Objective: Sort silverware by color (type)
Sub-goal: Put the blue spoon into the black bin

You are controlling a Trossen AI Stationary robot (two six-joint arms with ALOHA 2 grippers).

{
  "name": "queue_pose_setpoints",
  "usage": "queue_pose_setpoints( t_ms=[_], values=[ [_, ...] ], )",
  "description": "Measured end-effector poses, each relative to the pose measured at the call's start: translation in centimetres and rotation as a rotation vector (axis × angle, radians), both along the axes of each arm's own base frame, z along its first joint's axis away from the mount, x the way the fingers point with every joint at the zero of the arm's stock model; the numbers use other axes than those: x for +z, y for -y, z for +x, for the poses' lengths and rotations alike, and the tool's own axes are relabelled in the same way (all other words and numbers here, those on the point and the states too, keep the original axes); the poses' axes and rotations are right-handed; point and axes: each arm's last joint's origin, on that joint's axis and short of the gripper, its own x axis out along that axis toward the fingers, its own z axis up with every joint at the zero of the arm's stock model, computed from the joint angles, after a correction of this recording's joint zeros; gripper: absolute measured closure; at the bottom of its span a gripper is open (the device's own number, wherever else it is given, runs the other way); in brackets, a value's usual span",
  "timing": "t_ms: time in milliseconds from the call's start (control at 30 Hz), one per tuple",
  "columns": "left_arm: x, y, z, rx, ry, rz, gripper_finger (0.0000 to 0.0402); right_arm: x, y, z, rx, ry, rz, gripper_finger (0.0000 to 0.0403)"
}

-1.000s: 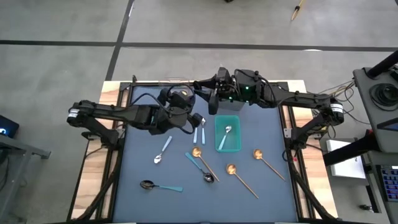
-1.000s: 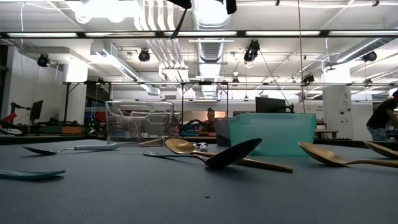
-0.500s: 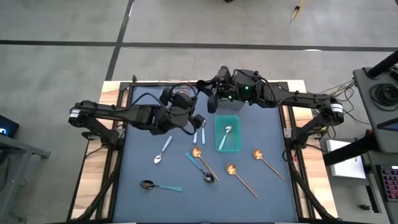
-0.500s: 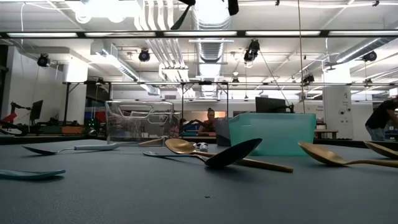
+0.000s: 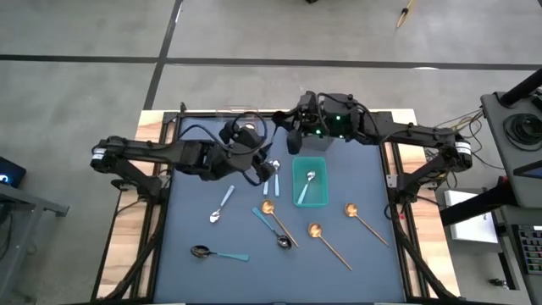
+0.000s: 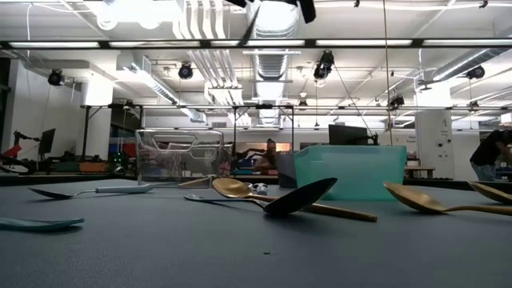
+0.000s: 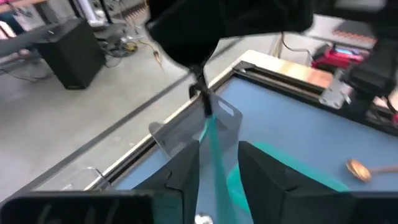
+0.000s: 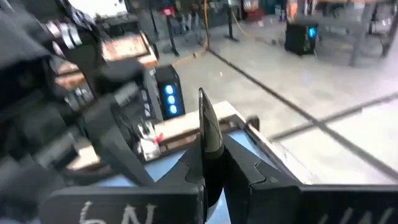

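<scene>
My right hand (image 8: 208, 168) is clamped on a dark-bowled spoon (image 8: 208, 134), my left hand (image 7: 217, 165) opening around its teal handle (image 7: 219, 155), both raised near the surface's (image 5: 364, 254) far edge.

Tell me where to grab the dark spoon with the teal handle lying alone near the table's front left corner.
Take the dark spoon by the middle of its teal handle, coming straight down from above, fingers across it. It lies flat, apart from the other spoons. The handle is straight and narrow; the rounded bowl would likely slip.
</scene>
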Motion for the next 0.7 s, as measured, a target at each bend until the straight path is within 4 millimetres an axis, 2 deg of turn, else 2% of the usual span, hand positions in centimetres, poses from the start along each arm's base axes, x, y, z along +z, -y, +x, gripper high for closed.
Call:
queue_pose_setpoints(
  t_ms=[200,367,500,700],
  values=[
    [1.6,-0.3,-2.3,-0.066,-0.034,0.018,0.0288,-0.7,0.7,-2.0,0.028,-0.152,0.067,0.0389],
    [3.6,-0.5,-3.7,-0.304,0.009,0.004,0.0291,-2.0,0.3,-2.6,0.190,-0.298,0.128,0.0389],
    [4.3,-0.8,-3.6,-0.419,0.067,0.017,0.0295,-2.5,-0.4,-2.1,0.286,-0.322,0.145,0.0389],
    [2.9,-1.8,-1.8,-0.492,0.127,-0.007,0.0295,-2.9,-1.3,-1.5,0.329,-0.331,0.130,0.0389]
  ],
)
